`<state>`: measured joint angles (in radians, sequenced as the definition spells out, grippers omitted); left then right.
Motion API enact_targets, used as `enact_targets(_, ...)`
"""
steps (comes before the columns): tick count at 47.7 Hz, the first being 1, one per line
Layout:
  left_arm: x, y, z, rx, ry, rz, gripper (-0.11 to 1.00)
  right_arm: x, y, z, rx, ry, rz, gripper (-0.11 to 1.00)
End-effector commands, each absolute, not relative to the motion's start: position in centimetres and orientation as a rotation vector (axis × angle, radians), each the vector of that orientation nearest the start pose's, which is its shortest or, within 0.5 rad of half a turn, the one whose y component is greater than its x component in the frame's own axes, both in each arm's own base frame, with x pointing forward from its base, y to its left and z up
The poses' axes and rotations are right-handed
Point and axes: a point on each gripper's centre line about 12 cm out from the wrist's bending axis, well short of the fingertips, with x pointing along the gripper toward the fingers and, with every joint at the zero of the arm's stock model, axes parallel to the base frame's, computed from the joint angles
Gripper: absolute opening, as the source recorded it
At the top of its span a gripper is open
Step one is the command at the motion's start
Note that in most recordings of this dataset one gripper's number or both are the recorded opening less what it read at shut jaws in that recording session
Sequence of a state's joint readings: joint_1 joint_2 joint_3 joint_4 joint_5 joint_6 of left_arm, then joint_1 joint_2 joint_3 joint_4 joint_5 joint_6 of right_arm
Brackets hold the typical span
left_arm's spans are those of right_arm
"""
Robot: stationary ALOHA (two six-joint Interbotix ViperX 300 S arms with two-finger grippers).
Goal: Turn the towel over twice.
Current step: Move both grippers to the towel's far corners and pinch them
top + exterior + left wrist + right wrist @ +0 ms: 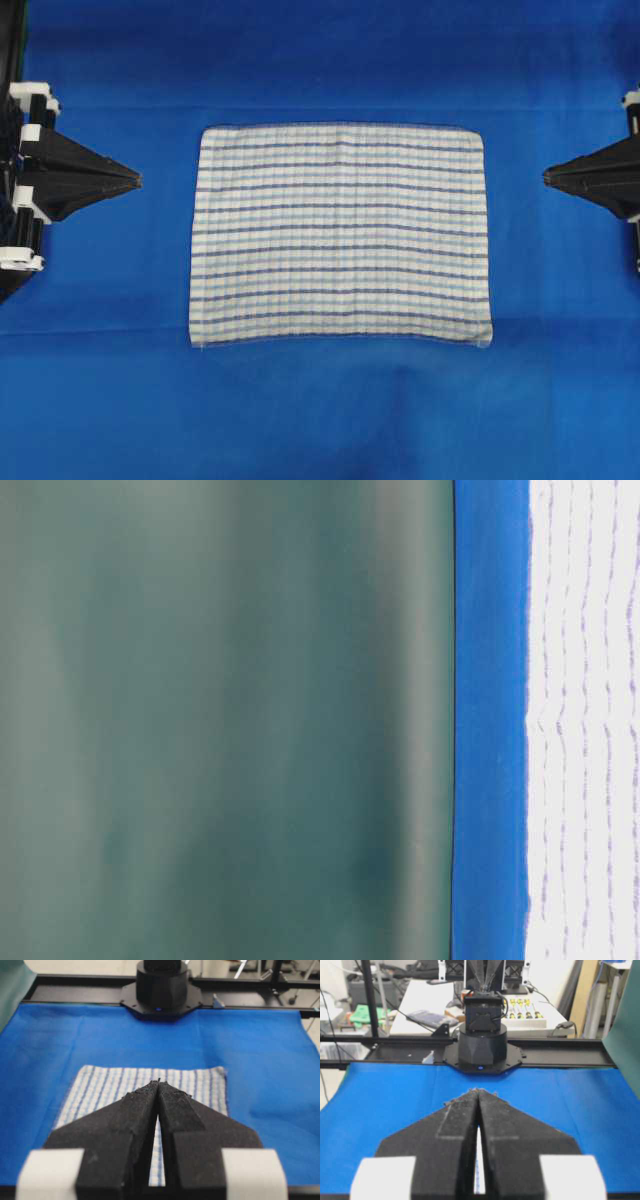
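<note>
Towel flat mid-table on blue cover, between both grippers. Left gripper, right gripper pinched closed, empty, clear of towel. I judge cloth light, limp; I'd pinch edge corners.

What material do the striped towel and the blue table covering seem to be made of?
The towel looks like woven cotton, matte: its ribbed weave, thin blue stripes and slightly wavy edges suggest soft cloth. The blue table covering also looks like matte fabric, smoother and thinner, judging by faint creases and no shine. The exact fibre of either cannot be told.
</note>
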<state>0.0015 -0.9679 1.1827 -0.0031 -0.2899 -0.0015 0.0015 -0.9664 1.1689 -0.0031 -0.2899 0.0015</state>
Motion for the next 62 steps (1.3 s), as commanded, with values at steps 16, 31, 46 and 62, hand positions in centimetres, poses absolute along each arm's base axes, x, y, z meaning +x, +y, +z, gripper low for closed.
enact_targets(16, 20.6, 2.4, 28.5, 0.012, -0.042, 0.116, 0.0, 20.8, -2.5, 28.9, 0.009, 0.066, -0.119, 0.0)
enact_targets(31, 22.5, 5.4, 24.7, 0.005, 0.073, 0.239, 0.01, 21.7, -6.5, 25.0, 0.04, 0.232, -0.289, 0.01)
enact_targets(46, 24.1, 8.5, 20.3, -0.017, 0.207, 0.339, 0.77, 23.4, -10.2, 19.4, 0.098, 0.447, -0.406, 0.51)
enact_targets(62, 25.2, 10.5, 14.9, -0.013, 0.356, 0.385, 0.88, 24.9, -12.4, 13.9, 0.146, 0.603, -0.449, 0.58)
